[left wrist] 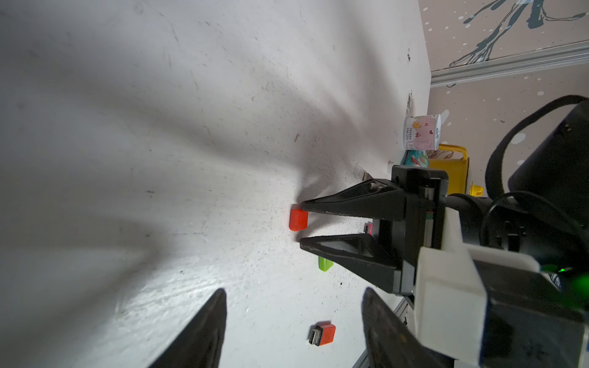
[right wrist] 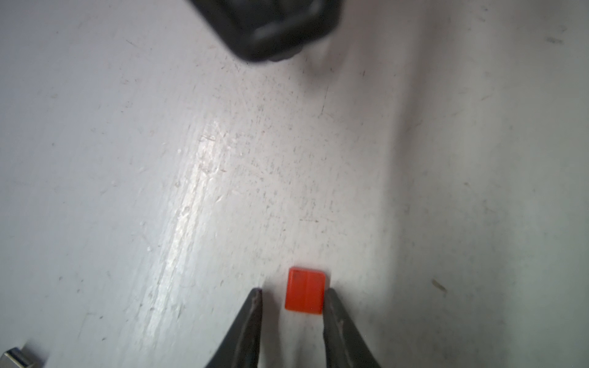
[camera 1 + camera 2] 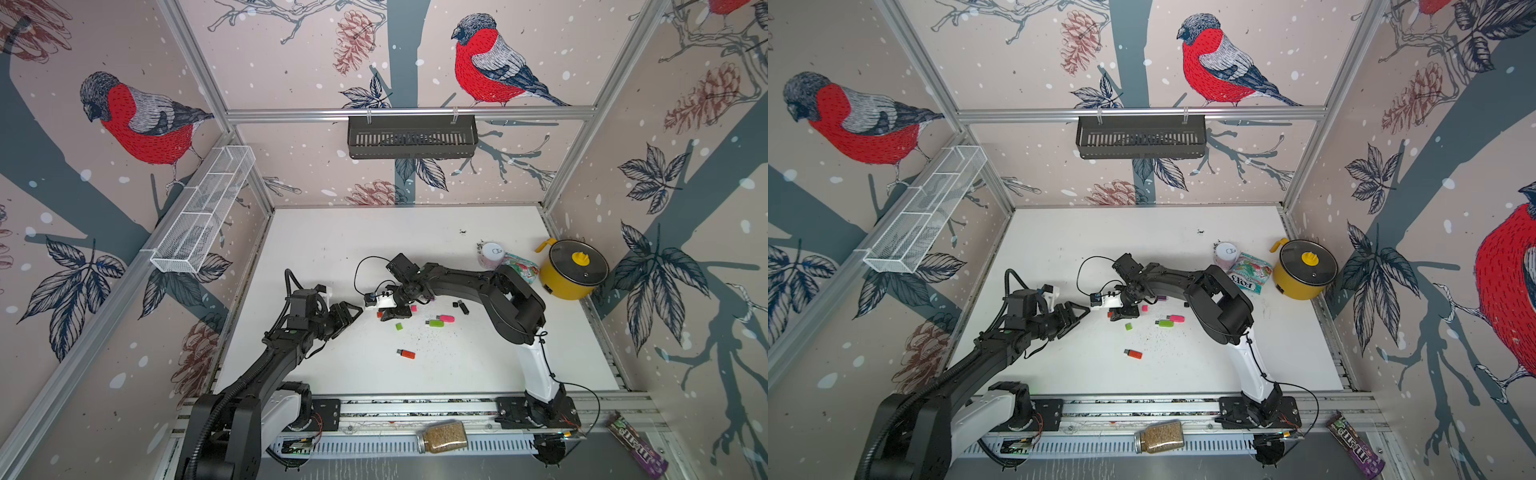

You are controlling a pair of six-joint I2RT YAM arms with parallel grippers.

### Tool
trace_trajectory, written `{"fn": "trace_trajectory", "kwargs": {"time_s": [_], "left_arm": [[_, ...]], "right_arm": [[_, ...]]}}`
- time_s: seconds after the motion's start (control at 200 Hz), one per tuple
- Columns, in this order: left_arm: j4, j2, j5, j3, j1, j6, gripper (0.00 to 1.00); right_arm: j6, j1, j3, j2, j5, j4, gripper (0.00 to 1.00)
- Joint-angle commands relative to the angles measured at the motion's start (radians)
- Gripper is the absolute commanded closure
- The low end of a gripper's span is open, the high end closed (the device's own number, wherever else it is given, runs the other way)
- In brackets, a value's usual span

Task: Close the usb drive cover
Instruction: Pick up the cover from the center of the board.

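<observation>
Cap (image 2: 306, 290) of smooth orange plastic, flat, rectangular

I have the white table (image 3: 332, 249) in both top views. A yellow pot (image 3: 573, 270) with a dark glass lid sits at two o'clock from its middle, close to the right wall. Just beside the pot, on its nine o'clock side, lies a green candy bag (image 3: 1250, 276). A small white can (image 3: 491, 254) stands upright at the bag's ten o'clock corner. Dark crumbs (image 3: 440, 336) speckle the table's middle. At six o'clock, on the front rail, a jar of grain (image 3: 444, 436) lies on its side. A purple M&M's packet (image 3: 636, 449) lies at five. A black basket (image 3: 411, 137) hangs at twelve and a white mesh basket (image 3: 203, 208) at ten.
</observation>
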Motion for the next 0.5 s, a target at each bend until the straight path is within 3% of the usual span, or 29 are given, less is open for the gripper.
{"fn": "trace_trajectory", "kwargs": {"time_s": [0.0,0.495], "left_arm": [[0.03,0.001,0.008,-0.002,0.003,0.003,0.33],[0.03,0.014,0.015,0.001,0.003,0.008,0.33]], "right_arm": [[0.01,0.006,-0.011,0.017,0.123,-0.113,0.66],[0.019,0.016,-0.024,0.039,0.193,-0.117,0.7]]}}
